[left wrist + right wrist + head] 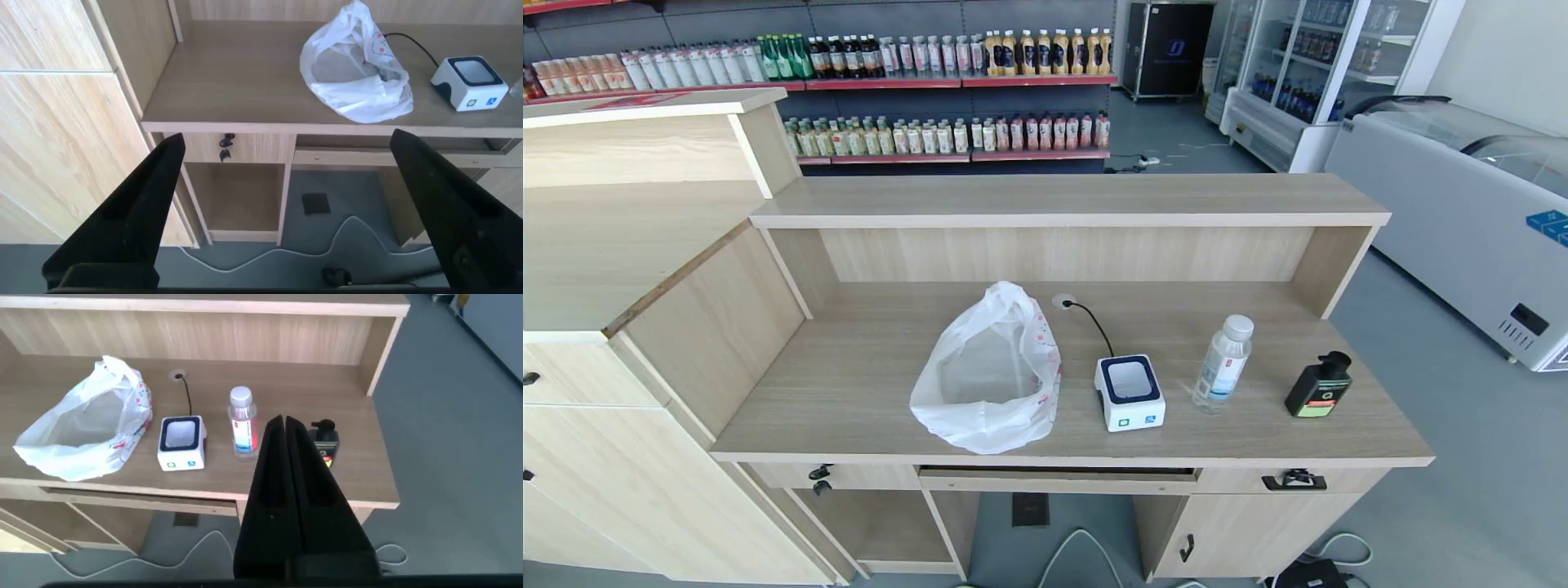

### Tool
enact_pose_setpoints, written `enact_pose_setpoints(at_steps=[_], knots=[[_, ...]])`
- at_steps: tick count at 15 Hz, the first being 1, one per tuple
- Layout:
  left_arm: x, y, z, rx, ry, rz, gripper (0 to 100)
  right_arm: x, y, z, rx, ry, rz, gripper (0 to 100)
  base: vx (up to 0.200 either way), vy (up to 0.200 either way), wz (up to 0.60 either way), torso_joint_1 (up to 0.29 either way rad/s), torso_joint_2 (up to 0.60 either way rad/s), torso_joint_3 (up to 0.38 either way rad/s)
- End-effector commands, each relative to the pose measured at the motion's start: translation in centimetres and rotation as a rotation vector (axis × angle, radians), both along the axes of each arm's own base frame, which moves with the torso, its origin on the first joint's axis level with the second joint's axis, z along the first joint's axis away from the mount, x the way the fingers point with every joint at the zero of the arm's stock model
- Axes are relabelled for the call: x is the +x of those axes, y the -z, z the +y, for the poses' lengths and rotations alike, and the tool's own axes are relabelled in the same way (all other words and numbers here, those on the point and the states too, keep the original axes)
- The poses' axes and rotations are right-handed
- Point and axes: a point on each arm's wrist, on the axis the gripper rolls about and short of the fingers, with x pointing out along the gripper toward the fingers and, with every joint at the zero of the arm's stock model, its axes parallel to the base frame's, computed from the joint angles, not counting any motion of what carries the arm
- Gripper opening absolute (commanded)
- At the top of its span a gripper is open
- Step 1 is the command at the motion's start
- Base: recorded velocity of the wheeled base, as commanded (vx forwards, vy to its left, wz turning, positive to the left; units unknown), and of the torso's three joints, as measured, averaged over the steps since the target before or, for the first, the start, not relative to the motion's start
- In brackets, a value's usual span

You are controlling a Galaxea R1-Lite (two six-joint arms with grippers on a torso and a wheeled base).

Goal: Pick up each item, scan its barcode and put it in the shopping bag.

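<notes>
On the wooden counter (866, 384) lies an open white plastic shopping bag (988, 376) (355, 69) (82, 429). Right of it stands a white barcode scanner (1129, 392) (470, 82) (181, 443) with a black cable. Further right are a clear water bottle (1223, 363) (242, 420) and a black pump bottle (1319, 385) (328, 447), both upright. My left gripper (288, 139) is open and empty, held well above counter height in front of the counter's left part. My right gripper (283, 423) is shut with nothing in it, back from the counter's front edge; its fingers partly cover the pump bottle.
A raised shelf (1070, 200) runs along the counter's back, with side walls at both ends. A taller cabinet (629, 245) stands to the left. Drawers with keys (1293, 480) sit under the front edge. A freezer chest (1462, 220) stands to the right.
</notes>
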Motion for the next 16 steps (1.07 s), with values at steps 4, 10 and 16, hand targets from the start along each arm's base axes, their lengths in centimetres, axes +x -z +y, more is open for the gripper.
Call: enact_pose_setpoints(at_steps=[4, 10, 16], knots=[[0.0, 0.0, 0.0, 0.001, 0.0, 0.002, 100, 21.8, 7.6, -3.6, -0.01, -0.005, 0.165, 100, 0.0, 0.0, 0.0, 0.0, 0.0, 0.0], [0.0, 0.0, 0.0, 0.001, 0.0, 0.002, 100, 23.2, 18.5, -2.3, -0.058, -0.078, 0.287, 100, 0.0, 0.0, 0.0, 0.0, 0.0, 0.0], [0.0, 0.0, 0.0, -0.001, 0.0, 0.002, 100, 24.5, 22.3, -0.8, -0.051, -0.187, 0.311, 100, 0.0, 0.0, 0.0, 0.0, 0.0, 0.0]])
